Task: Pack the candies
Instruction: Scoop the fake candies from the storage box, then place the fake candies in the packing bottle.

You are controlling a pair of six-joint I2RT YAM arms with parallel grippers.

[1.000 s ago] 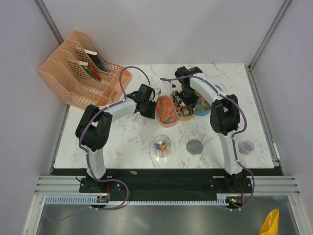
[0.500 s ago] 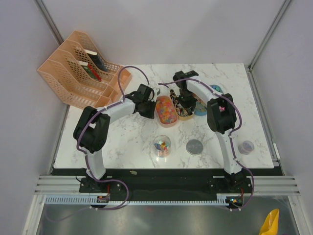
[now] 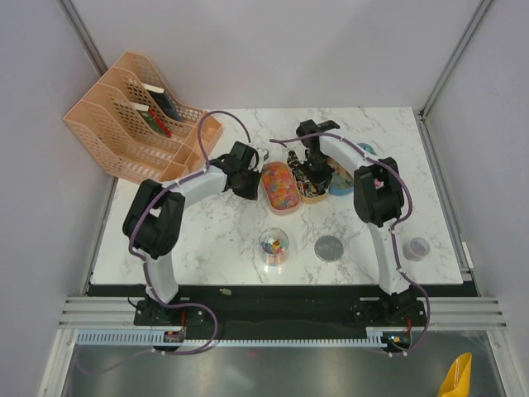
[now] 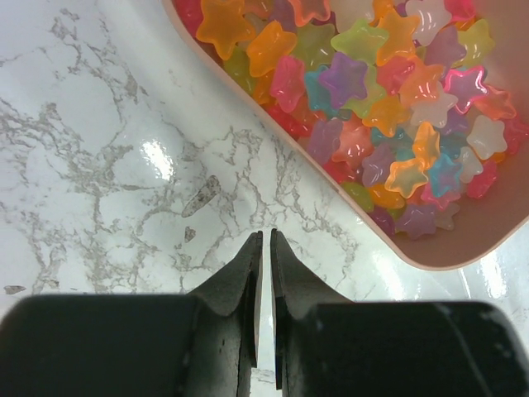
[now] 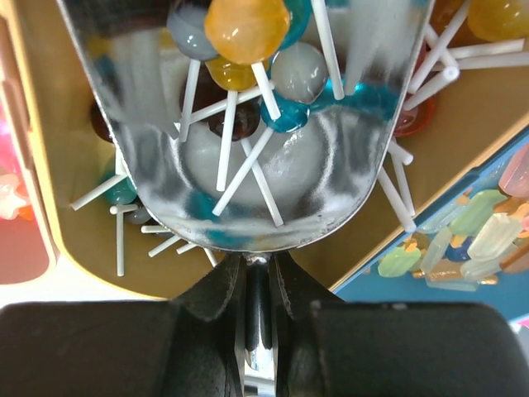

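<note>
Star candies (image 4: 388, 91) heaped in pink tray (image 4: 463, 248); lollipops (image 5: 248, 33) lying in metal scoop (image 5: 248, 190) above tan tray (image 5: 50, 165), more loose beneath. Right gripper (image 5: 258, 273) clamped on the scoop's handle. Left gripper (image 4: 263, 248) — fingers together, nothing between — over marble table (image 4: 107, 165), beside the pink tray.

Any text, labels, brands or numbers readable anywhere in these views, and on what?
None readable.
Too small to tell whether they carry print: the dark items in the peach file rack.
No markings visible on the star candies, lollipops or metal scoop.
</note>
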